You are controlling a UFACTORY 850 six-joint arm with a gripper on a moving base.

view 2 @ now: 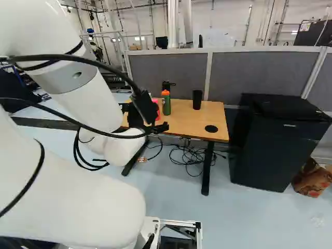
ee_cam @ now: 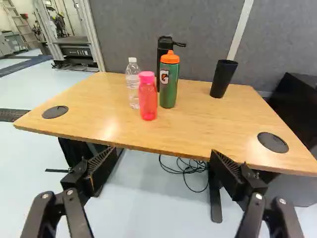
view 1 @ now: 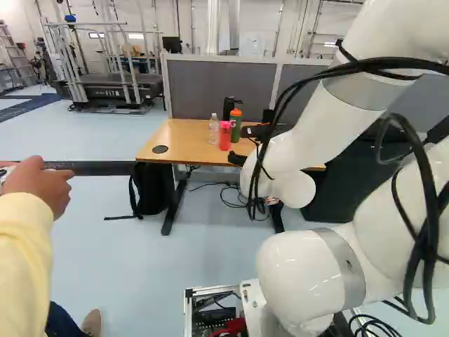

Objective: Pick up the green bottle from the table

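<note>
Both jaws stand apart, so ease the gripper (ee_cam: 163, 159) forward around the green bottle (ee_cam: 168, 87) (minding the pink bottle (ee_cam: 148, 101) beside it).

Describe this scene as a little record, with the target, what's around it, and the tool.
target: green bottle, orange cap, upright
surface: wooden table
nearby: pink bottle, clear bottle, black bottle behind the green one
set apart: black cup
tool: open, holding nothing
status: target not yet picked up
</note>
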